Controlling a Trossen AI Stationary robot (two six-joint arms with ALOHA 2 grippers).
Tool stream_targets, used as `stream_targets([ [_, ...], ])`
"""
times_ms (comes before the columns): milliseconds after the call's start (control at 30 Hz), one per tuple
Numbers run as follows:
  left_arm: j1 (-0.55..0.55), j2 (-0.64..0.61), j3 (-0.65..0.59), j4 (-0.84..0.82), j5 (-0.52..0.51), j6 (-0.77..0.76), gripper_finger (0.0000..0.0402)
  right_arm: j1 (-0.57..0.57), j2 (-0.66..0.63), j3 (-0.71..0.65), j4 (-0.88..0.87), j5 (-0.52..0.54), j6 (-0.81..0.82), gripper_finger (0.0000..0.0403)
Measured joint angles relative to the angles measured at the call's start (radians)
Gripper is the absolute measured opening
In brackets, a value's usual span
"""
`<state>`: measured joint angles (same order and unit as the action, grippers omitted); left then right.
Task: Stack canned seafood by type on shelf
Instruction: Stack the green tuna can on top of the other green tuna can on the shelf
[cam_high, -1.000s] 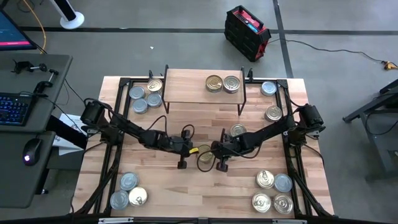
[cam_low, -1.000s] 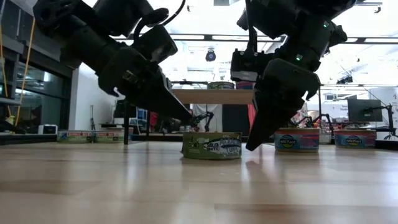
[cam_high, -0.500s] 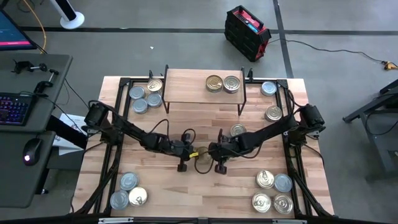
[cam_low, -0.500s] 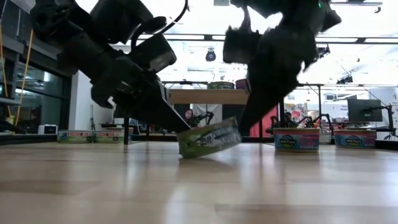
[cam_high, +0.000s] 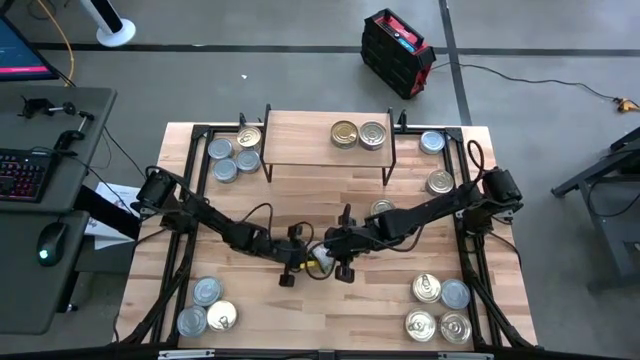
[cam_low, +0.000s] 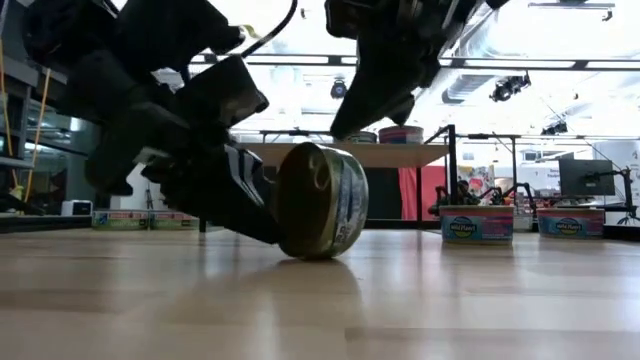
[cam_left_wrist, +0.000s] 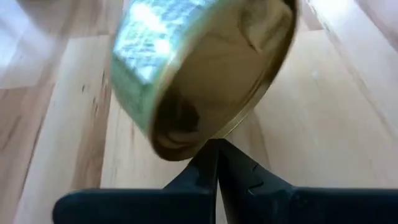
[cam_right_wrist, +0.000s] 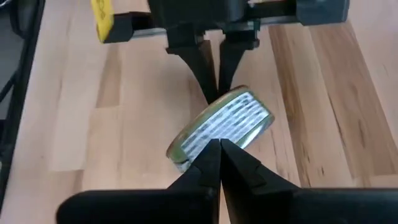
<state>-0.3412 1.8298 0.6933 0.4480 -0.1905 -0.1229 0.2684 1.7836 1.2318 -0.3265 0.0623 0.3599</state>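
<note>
Low view: 1 tin (cam_low: 322, 200) is tipped on edge mid-table, leaning on the closed left gripper (cam_low: 262, 225), with the closed right gripper (cam_high: 330, 250) raised clear of it; neither is clamped on it. Flipping step judged underway; next, settling it flat, then gripping for the shelf (cam_high: 300, 135).

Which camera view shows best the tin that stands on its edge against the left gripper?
The low view: the tilted tin shows whole, its label and lid visible. The high view mostly hides it under the arms. The left wrist view shows its gold face blurred; the right wrist view shows its labelled side.

A tin (cam_low: 322, 200) stands tilted on edge, seemingly against the left gripper's jaws.
</note>
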Motion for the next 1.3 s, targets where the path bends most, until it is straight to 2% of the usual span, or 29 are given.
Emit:
stream_targets([
  [167,-0.034,-0.002,0.0,-0.003,-0.002,-0.018,0.0,0.001,-0.007,0.132,-0.155,0.022,0.088,0.0],
  [267,-0.051,-0.009,0.0,-0.024,0.006,-0.05,0.0,0.004,-0.006,0.22,-0.27,0.04,0.258,0.0],
  [367,-0.061,-0.039,-0.022,-0.037,0.023,-0.069,0.0,0.013,-0.005,0.266,-0.275,0.04,0.465,0.0001],
  [467,-0.058,-0.101,-0.082,-0.034,0.024,-0.091,0.0,0.039,-0.005,0.29,-0.269,0.041,0.557,0.0016],
  [567,-0.033,-0.185,-0.161,-0.035,0.022,-0.112,0.0,0.066,-0.004,0.29,-0.28,0.036,0.639,0.0058],
  [833,0.017,-0.397,-0.309,-0.035,0.023,-0.113,0.0,0.122,0.033,0.289,-0.24,0.075,0.764,0.0216],
  [933,0.02,-0.442,-0.321,-0.033,0.03,-0.112,0.0,0.102,0.069,0.315,-0.263,0.079,0.8,0.0239],
  [1033,0.02,-0.46,-0.319,-0.024,0.058,-0.112,0.0,0.087,0.149,0.411,-0.394,0.083,0.804,0.0243],
  [1300,0.02,-0.468,-0.318,-0.015,0.136,-0.103,0.0,0.06,0.414,0.823,-0.84,0.111,0.853,0.0243],
])
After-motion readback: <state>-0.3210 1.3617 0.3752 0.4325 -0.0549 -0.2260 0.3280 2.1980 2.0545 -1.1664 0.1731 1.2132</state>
